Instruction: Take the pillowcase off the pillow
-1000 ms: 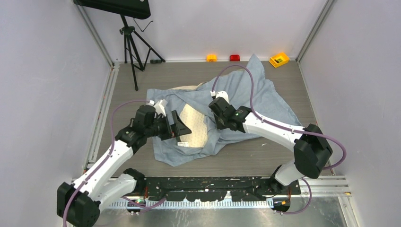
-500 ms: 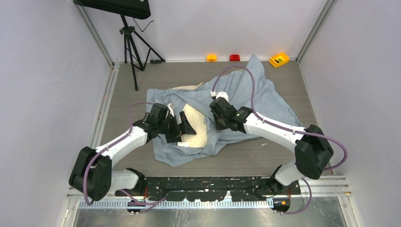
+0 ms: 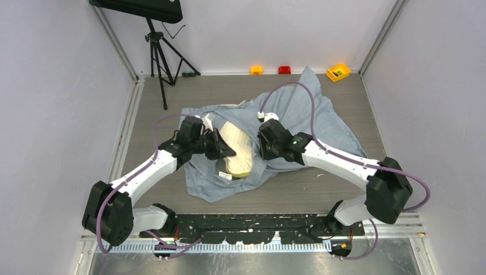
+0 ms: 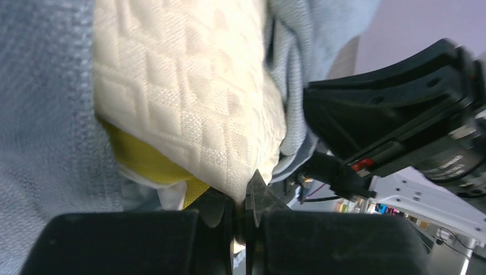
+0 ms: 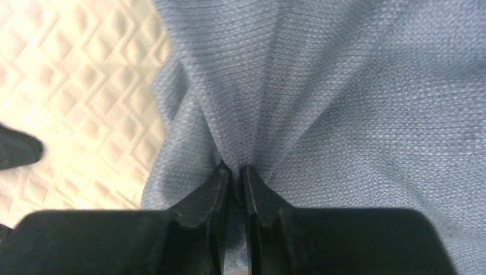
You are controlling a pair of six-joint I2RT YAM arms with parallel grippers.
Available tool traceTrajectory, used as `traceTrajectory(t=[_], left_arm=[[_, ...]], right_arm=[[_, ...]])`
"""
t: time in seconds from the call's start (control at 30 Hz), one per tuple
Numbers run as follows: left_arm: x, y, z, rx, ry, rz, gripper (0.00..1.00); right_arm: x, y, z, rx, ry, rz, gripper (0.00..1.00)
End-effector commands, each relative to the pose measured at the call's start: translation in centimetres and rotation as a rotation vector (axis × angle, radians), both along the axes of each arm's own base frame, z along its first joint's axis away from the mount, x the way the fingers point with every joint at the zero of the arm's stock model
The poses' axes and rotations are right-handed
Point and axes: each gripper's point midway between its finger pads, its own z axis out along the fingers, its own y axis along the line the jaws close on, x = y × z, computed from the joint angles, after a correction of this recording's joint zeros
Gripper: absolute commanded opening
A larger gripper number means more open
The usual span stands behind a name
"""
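Note:
The cream quilted pillow [image 3: 236, 143] lies mid-table, its near end bare and showing a yellow edge [image 3: 240, 172]. Around it and off to the far right spreads the grey-blue pillowcase [image 3: 321, 114]. My left gripper [image 3: 224, 150] is shut on the pillow's edge; in the left wrist view the jaws [image 4: 243, 197] pinch the cream pillow [image 4: 183, 97], with pillowcase cloth [image 4: 40, 114] beside it. My right gripper [image 3: 265, 146] sits just right of the bare pillow. In the right wrist view it [image 5: 236, 172] is opening to let go of a fold of the pillowcase [image 5: 355, 97], the pillow [image 5: 74, 86] to its left.
A black tripod [image 3: 157, 57] stands at the back left. Along the back wall sit an orange block [image 3: 256, 70], a red block [image 3: 284, 70] and a yellow box [image 3: 338, 72]. A white tag [image 3: 226, 176] hangs at the pillow's near corner.
My left gripper, open a second ago, moved in and closed on the pillow's near edge, and the yellow edge now shows. The right arm shifted slightly right.

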Motion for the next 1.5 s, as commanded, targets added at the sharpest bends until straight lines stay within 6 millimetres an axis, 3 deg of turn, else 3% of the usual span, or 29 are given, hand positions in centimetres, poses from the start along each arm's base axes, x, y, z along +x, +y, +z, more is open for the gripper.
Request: traceTrajectory(t=[0.0,0.2,0.3,0.37,0.5,0.67,0.93,1.07,1.47], left_arm=[[0.5,-2.2,8.1,-0.153,-0.147,-0.104,0.0],[0.3,-2.3,11.3,-0.184,-0.181,-0.097,0.0],[0.1,-2.4,12.3,-0.195,-0.189,-0.106,0.0],[-0.1,-2.5,12.9,-0.203,-0.19,-0.117,0.0],[-0.5,-2.5,14.1,-0.221,-0.202,-0.137,0.0],[-0.7,-2.5,14.5,-0.223,-0.197,-0.135,0.0],[-0.5,-1.6,13.6,-0.156,-0.177,-0.088,0.0],[-0.5,-1.8,13.9,-0.172,-0.174,-0.091,0.0],[-1.1,-1.7,14.7,-0.185,-0.175,-0.098,0.0]], right_arm=[[-0.6,1.0,5.3,0.111,-0.084,0.089,0.26],[-2.6,2.1,10.5,0.273,-0.18,0.228,0.54],[-3.2,2.2,11.5,0.299,-0.223,0.267,0.67],[-2.1,1.2,11.6,0.248,-0.247,0.197,0.73],[-0.7,0.6,11.7,0.182,-0.246,0.122,0.74],[-3.6,3.7,14.4,0.341,-0.285,0.357,0.83],[-6.1,2.8,18.8,0.283,-0.476,0.499,0.86],[-7.5,4.5,17.2,0.109,-0.483,0.582,0.86],[-4.9,8.1,10.2,-0.079,-0.433,0.535,0.87]])
